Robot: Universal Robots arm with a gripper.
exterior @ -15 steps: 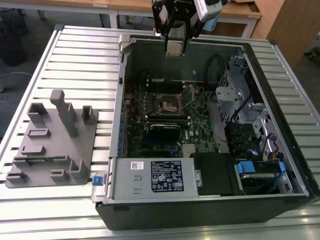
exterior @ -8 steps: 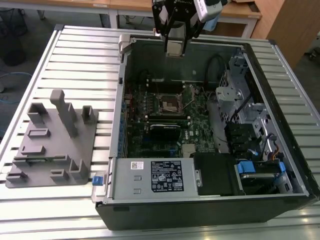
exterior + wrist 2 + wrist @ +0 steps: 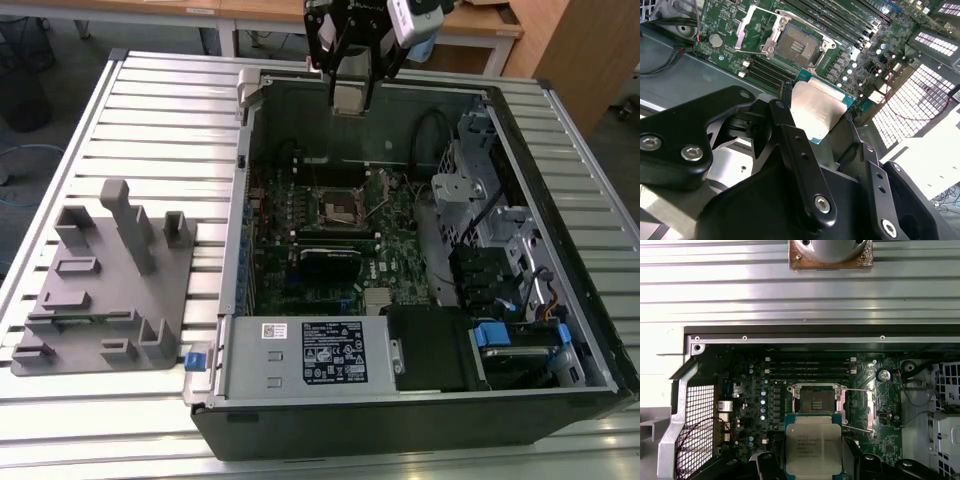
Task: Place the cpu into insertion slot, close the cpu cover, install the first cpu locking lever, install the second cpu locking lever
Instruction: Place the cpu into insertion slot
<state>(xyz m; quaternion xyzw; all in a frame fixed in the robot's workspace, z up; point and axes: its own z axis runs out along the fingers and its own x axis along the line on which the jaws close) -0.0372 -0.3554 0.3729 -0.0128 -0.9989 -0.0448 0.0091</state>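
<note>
The cpu (image 3: 813,447) — silver-topped — hangs aloft, clear of the open insertion slot (image 3: 814,403).

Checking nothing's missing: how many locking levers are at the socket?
2: one lever on the socket's side by the memory slots, the other lever on the side nearest the cpu.

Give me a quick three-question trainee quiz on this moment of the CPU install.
1. True or false: the chip already sits in the socket.
2. What is the hand holding? A) the chip B) a screwdriver C) nothing
3. Fill in: the socket's cover is flipped ____.

Key: 1 false, since the chip is held above the open case; 2 A; 3 open.
</note>
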